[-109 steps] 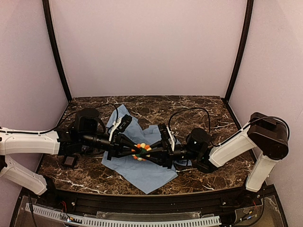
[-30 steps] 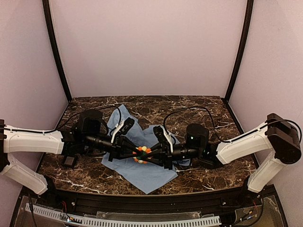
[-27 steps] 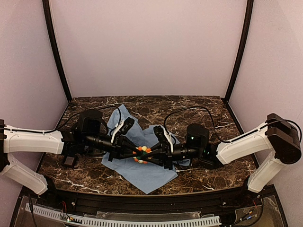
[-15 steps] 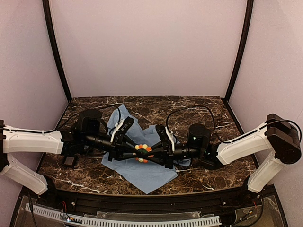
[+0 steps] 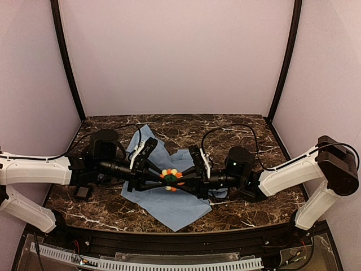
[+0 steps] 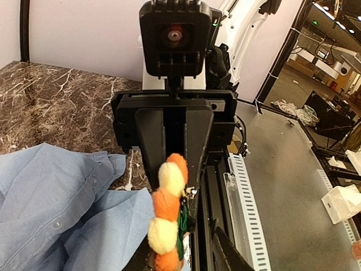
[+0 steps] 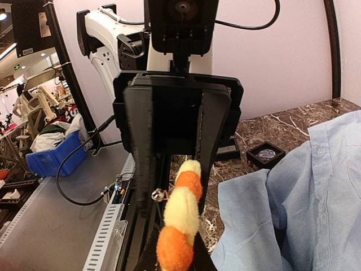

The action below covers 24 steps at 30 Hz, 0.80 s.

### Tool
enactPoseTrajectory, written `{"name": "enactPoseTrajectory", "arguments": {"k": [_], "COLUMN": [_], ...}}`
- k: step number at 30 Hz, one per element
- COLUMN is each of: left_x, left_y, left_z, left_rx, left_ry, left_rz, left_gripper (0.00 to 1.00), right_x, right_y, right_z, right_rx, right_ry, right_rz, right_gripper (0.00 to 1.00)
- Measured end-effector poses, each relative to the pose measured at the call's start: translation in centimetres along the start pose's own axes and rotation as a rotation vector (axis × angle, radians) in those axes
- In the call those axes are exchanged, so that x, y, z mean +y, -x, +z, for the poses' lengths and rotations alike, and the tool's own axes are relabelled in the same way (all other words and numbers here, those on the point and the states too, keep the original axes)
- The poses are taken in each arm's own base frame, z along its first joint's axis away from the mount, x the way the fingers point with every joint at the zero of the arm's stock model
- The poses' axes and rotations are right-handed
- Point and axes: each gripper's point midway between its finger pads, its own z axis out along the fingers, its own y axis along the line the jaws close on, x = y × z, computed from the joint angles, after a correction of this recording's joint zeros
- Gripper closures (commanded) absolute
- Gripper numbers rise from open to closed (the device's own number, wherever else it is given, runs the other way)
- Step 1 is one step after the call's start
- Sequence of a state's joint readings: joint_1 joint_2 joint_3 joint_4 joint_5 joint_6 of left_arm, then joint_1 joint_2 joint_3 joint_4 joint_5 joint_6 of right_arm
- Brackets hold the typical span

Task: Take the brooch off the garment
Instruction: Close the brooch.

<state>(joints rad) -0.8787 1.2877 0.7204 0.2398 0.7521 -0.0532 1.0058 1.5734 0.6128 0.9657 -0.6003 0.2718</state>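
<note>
Just above the garment (image 5: 169, 208), the brooch (image 5: 170, 176) sits pinched by the right gripper (image 5: 180, 177), jaws narrow, while the left gripper (image 5: 159, 176) has just eased partly open, likely releasing the freed pin.

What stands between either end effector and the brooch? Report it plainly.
Nothing visible does. The right end effector is closed on the brooch, and the left end effector meets it from the opposite side with its jaws parted. The garment lies below and beside them, not between.
</note>
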Motion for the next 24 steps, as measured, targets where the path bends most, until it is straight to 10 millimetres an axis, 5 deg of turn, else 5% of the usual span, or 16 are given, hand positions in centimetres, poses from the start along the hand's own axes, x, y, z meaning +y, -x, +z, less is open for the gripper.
{"name": "enactPoseTrajectory", "arguments": {"k": [5, 24], "left_x": [0.24, 0.18], "left_y": [0.22, 0.21], "left_z": [-0.21, -0.34], "left_rx": [-0.008, -0.01], "left_ry": [0.026, 0.03], "left_rz": [0.003, 0.0], "left_gripper": [0.98, 0.99], "right_x": [0.47, 0.64], "right_y": [0.32, 0.32], "right_z": [0.09, 0.15], "right_rx": [-0.005, -0.002], "right_ry": [0.028, 0.042], "right_rz": [-0.008, -0.012], "right_gripper": [1.0, 0.89]}}
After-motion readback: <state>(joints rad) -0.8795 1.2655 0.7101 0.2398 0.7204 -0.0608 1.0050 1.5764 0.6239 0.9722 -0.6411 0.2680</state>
